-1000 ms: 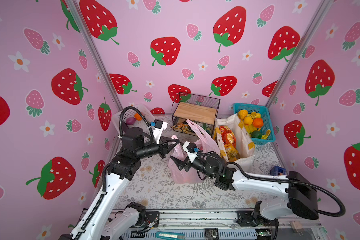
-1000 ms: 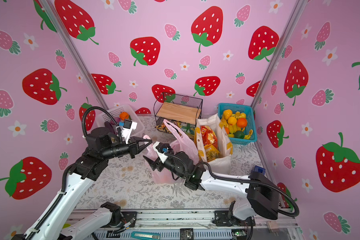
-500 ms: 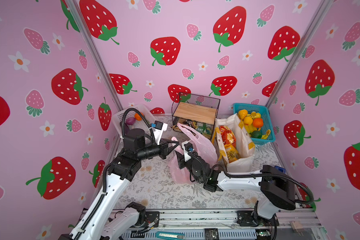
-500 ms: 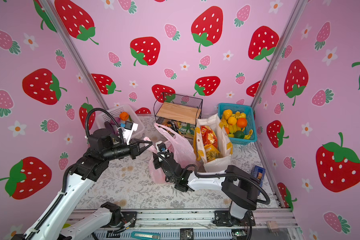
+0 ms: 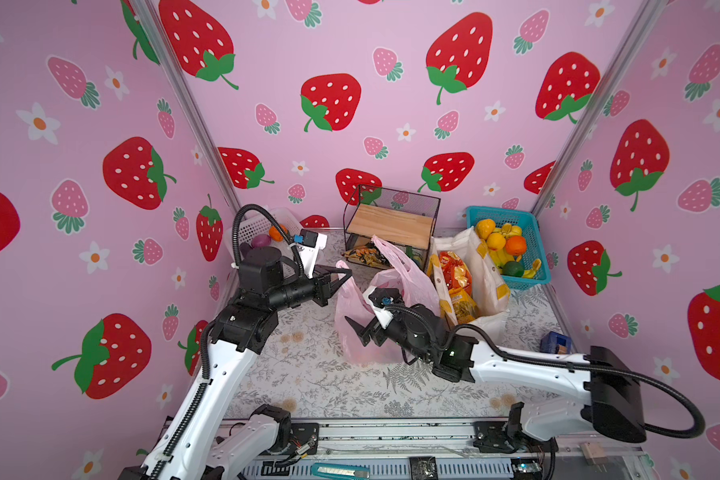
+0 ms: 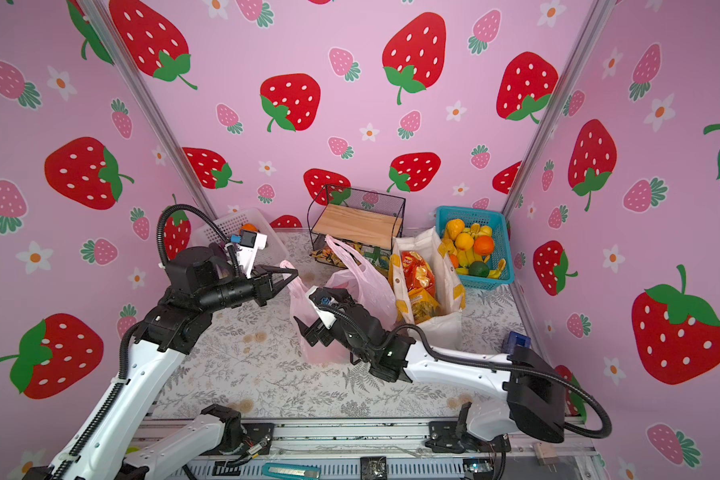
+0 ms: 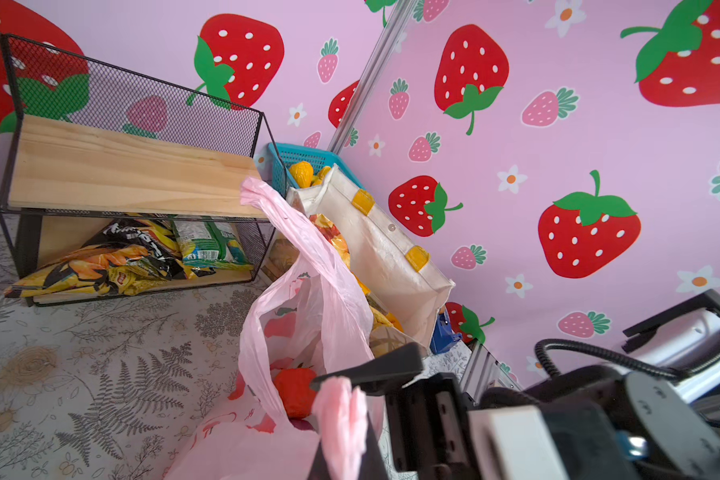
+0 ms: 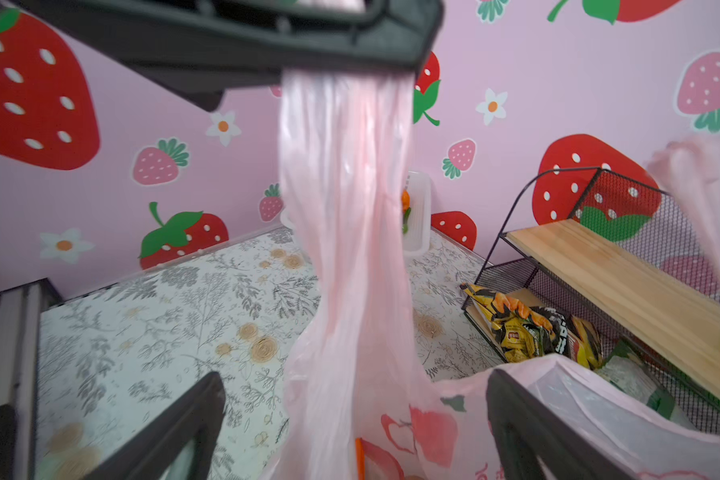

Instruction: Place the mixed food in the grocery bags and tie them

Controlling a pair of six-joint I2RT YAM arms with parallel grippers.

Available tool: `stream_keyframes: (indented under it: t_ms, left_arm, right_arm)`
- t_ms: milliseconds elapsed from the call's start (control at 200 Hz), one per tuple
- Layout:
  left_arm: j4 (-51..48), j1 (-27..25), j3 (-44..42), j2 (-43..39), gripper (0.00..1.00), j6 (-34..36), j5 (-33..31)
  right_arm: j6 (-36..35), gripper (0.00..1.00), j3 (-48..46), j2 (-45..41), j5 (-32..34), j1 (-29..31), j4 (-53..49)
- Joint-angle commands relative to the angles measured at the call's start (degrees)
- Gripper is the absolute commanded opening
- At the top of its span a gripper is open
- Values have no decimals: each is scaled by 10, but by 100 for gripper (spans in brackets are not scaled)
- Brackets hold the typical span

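Note:
The pink grocery bag (image 5: 395,286) (image 6: 350,286) stands mid-table. My left gripper (image 5: 347,272) (image 6: 294,272) (image 7: 333,415) is shut on its left loop handle (image 8: 346,208) and holds it pulled up taut. In the left wrist view a red tomato (image 7: 294,390) lies inside the bag. My right gripper (image 5: 362,328) (image 6: 306,328) (image 8: 350,428) is open wide, low at the bag's front, with the handle's base between its jaws, gripping nothing. The white tote (image 5: 489,286) (image 6: 447,270) stands to the right with red-orange and yellow-orange snack packets (image 5: 456,278) in it.
A black wire shelf (image 5: 391,222) with snack bags (image 5: 364,254) under it stands behind the bags. At the back right is a blue basket (image 5: 535,249) of fruit, at the back left a white basket (image 5: 262,224). A small blue object (image 5: 555,340) lies near the right wall.
My right gripper has opened wide and its arm swung in toward the bag and back out. The left gripper keeps hold of the handle in about the same place.

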Motion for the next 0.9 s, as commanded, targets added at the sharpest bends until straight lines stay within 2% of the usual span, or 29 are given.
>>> stream_keyframes:
  t_ms: [0, 85, 175, 305, 425, 540, 665, 775, 895]
  left_arm:
    - [-7, 12, 29, 3, 0, 12, 7]
    - [-8, 18, 28, 4, 0, 15, 10]
    - [-9, 22, 28, 5, 0, 17, 10]
    - [-8, 27, 30, 10, 0, 13, 14]
    - [-8, 27, 31, 14, 0, 11, 16]
    - [-7, 28, 31, 14, 0, 11, 18]
    - [-8, 28, 28, 13, 0, 12, 21]
    - [-9, 28, 28, 13, 0, 11, 19]
    - [-11, 28, 29, 9, 0, 14, 1]
  right_arm:
    - [-53, 100, 18, -54, -76, -27, -109]
    - [-54, 100, 19, -95, -114, -82, -138]
    - [-27, 100, 21, -118, -185, -182, -151]
    - [-14, 100, 23, -99, -228, -281, -151]
    - [10, 100, 51, -39, -256, -323, -143]
    - [13, 100, 90, 25, -265, -336, -129]
    - [15, 99, 132, 92, -323, -348, -129]
    - [27, 86, 135, 122, -372, -347, -119]
    - [22, 50, 115, 118, -355, -347, -108]
